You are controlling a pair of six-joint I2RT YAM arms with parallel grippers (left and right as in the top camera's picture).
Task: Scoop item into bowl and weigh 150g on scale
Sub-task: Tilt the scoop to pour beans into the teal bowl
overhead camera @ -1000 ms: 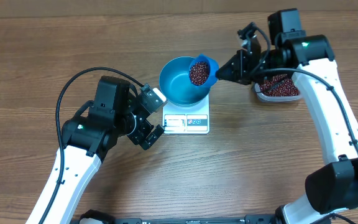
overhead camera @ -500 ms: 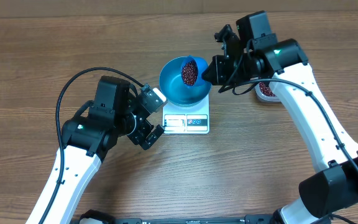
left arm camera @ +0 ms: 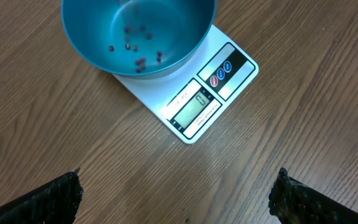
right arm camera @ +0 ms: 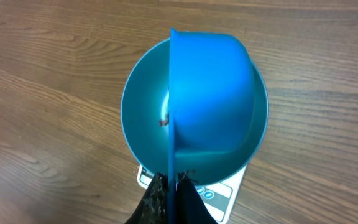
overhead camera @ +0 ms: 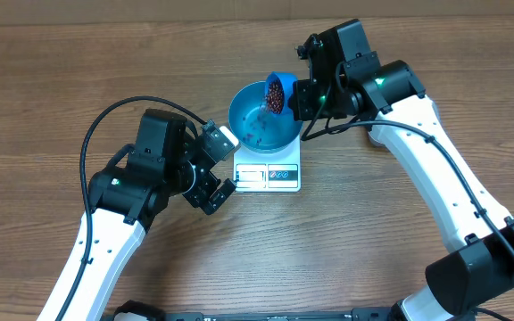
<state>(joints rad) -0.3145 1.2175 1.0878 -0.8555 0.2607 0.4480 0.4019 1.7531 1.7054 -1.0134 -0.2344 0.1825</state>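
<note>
The teal-blue bowl (overhead camera: 259, 120) (left arm camera: 138, 34) (right arm camera: 148, 118) stands on the white scale (overhead camera: 270, 175) (left arm camera: 210, 87) (right arm camera: 219, 194). My right gripper (overhead camera: 300, 98) (right arm camera: 171, 183) is shut on the thin handle of a small blue scoop (overhead camera: 277, 89) (right arm camera: 210, 99), which is tipped on its side over the bowl's right rim. Dark red-brown beans (overhead camera: 275, 94) fill the scoop's mouth, and several beans (left arm camera: 138, 53) (overhead camera: 252, 135) lie in the bowl's bottom. My left gripper (overhead camera: 212, 183) (left arm camera: 176, 199) hangs open over bare wood, left of and in front of the scale, holding nothing.
Part of a clear tub (overhead camera: 375, 134) shows behind my right arm, right of the scale. Black cable loops (overhead camera: 114, 111) over my left arm. Bare wooden tabletop (overhead camera: 355, 250) surrounds the scale.
My right arm has moved the scoop slightly leftward over the bowl and tipped it further. Beans now lie in the bowl. The left arm has not moved.
</note>
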